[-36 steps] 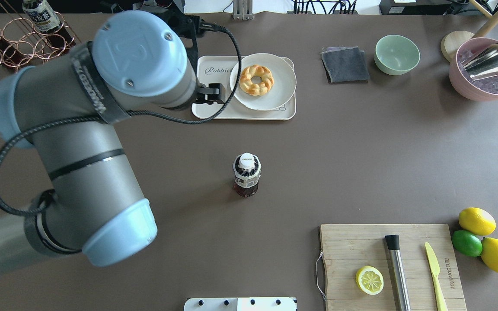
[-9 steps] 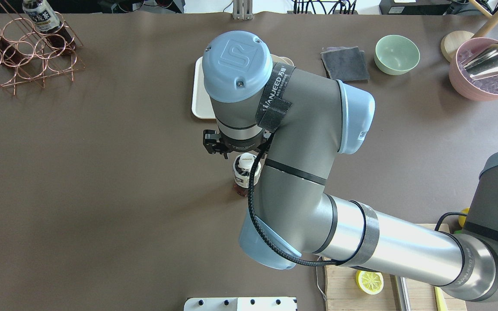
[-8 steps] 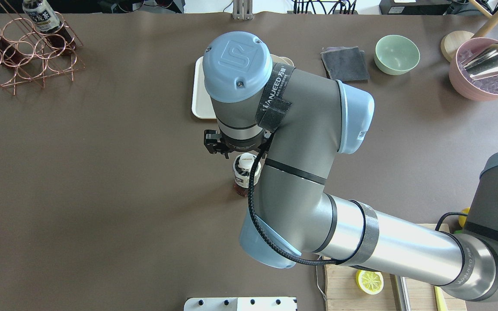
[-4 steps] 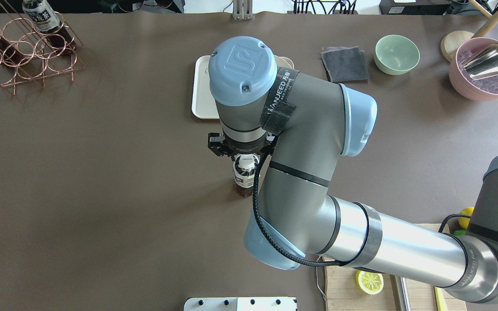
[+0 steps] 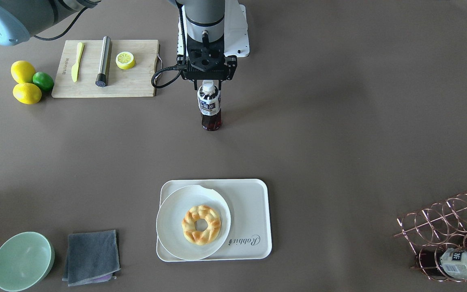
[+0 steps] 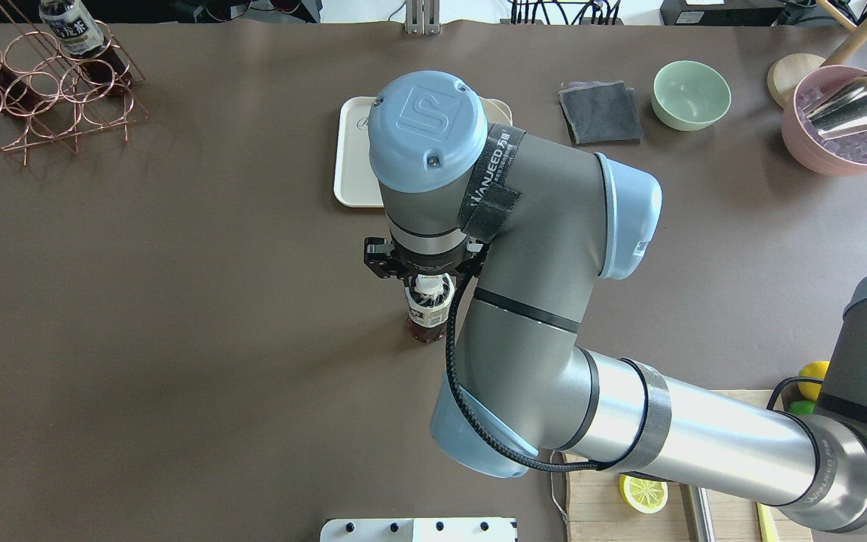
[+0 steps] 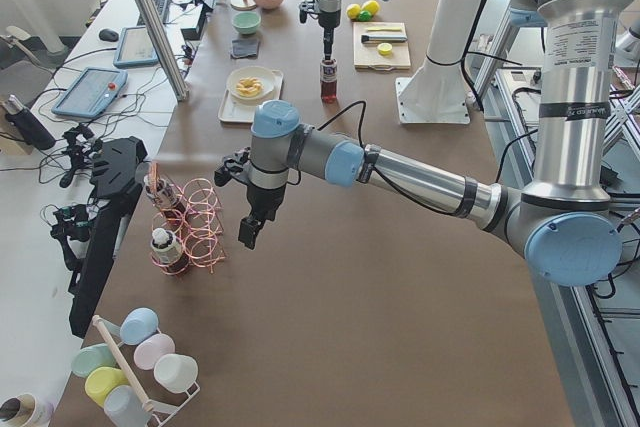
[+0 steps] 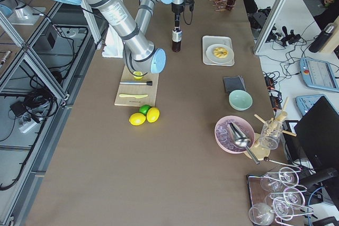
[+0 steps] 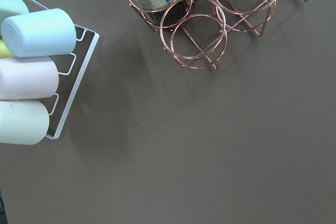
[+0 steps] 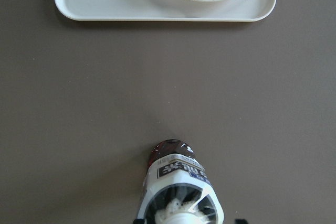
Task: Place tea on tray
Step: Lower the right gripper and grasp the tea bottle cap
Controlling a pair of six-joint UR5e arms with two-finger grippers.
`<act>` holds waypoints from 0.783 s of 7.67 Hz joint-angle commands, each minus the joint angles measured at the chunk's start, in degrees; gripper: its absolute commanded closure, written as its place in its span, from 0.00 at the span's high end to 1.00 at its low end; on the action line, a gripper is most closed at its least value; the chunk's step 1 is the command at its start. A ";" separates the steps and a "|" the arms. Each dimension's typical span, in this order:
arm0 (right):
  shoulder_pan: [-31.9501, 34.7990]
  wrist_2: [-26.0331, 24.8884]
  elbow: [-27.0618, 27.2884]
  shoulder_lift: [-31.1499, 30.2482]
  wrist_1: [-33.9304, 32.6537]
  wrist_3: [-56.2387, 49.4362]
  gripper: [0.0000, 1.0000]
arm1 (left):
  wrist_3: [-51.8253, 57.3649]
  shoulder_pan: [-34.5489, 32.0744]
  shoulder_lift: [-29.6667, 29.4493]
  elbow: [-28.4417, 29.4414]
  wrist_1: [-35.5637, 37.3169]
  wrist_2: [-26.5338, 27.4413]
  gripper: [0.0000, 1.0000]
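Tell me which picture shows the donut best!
The front-facing view: the donut lies whole and unblocked on its plate. In the overhead view the right arm hides it. Both side views show it tiny. The right wrist view catches only the plate's edge; the left wrist view misses it.

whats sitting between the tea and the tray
Nothing: only bare brown table separates the tea from the tray, clearest in the front-facing view.

Grey-and-blue right arm reaching in from the overhead frame's lower right, wrist vertical. Black two-finger right claw (image 5: 208, 84) aimed straight down at upper centre, jaws partly closed. Black left claw (image 7: 246, 239) hanging downward, left of centre; spread unreadable.
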 commanded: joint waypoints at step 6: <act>5.34 3.41 4.31 0.67 -3.53 -0.12 0.00 | 0.00 0.00 -1.71 1.66 0.00 0.00 0.98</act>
